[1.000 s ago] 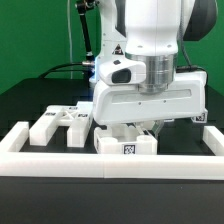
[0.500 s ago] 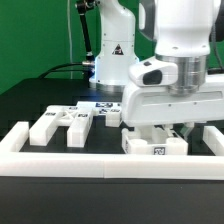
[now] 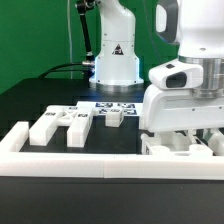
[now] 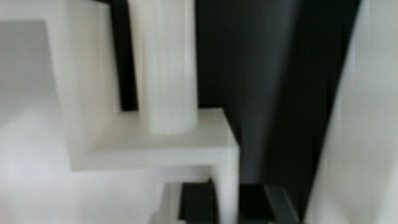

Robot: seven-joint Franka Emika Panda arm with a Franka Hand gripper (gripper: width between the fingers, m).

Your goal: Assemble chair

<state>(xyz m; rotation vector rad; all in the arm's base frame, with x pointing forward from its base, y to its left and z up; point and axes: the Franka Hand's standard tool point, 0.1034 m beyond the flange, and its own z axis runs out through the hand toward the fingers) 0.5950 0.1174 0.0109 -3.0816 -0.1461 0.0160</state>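
Two-finger gripper (image 3: 188, 138) on the white robot arm (image 3: 195, 40) hangs low at the exterior view's right, just behind the long white border rail (image 3: 70, 165). Its jaws are closed on the thin wall of a chair block. The chunky matte-white chair block (image 3: 163, 147) sits right under it, close against the rail and half hidden by it. In the wrist view a blurred white stepped block (image 4: 169, 150) fills the shot over the black table (image 4: 267, 60). The other chair parts lie loose, well apart toward the exterior view's left: a tagged white block (image 3: 45, 128), a second tagged white block (image 3: 78, 124) just beside it, and a small white tagged piece (image 3: 113, 118) near the flat white marker board (image 3: 120, 106).
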